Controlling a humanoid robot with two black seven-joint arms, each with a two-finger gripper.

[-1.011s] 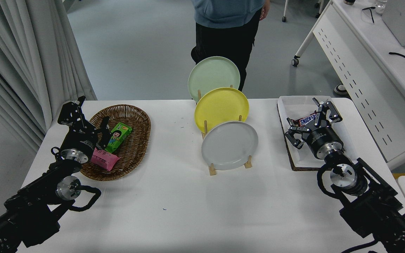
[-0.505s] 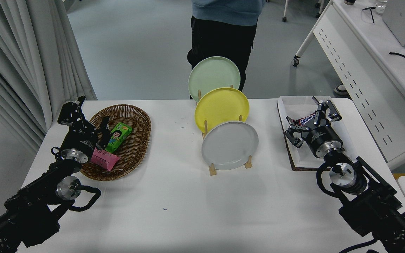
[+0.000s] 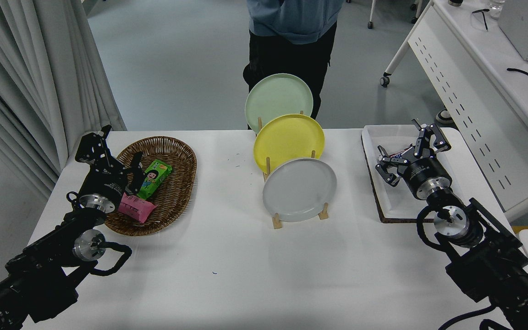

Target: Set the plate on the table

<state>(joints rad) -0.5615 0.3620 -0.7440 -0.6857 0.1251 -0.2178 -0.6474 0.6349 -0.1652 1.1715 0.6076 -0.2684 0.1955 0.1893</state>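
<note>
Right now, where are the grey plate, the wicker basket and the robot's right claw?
grey plate (image 3: 299,189), head view, middle of its face.
wicker basket (image 3: 184,178), head view, right inner wall.
right gripper (image 3: 410,150), head view, between its fingertips.

At frame centre I see a light-grey plate (image 3: 299,189), a yellow plate (image 3: 288,140) and a pale green plate (image 3: 278,101). At left, the brown woven basket (image 3: 179,183) holds green (image 3: 154,178) and pink (image 3: 134,207) packets.

No lettering can be read anywhere; the candy bar's (image 3: 399,156) wrapper print is hidden.
</note>
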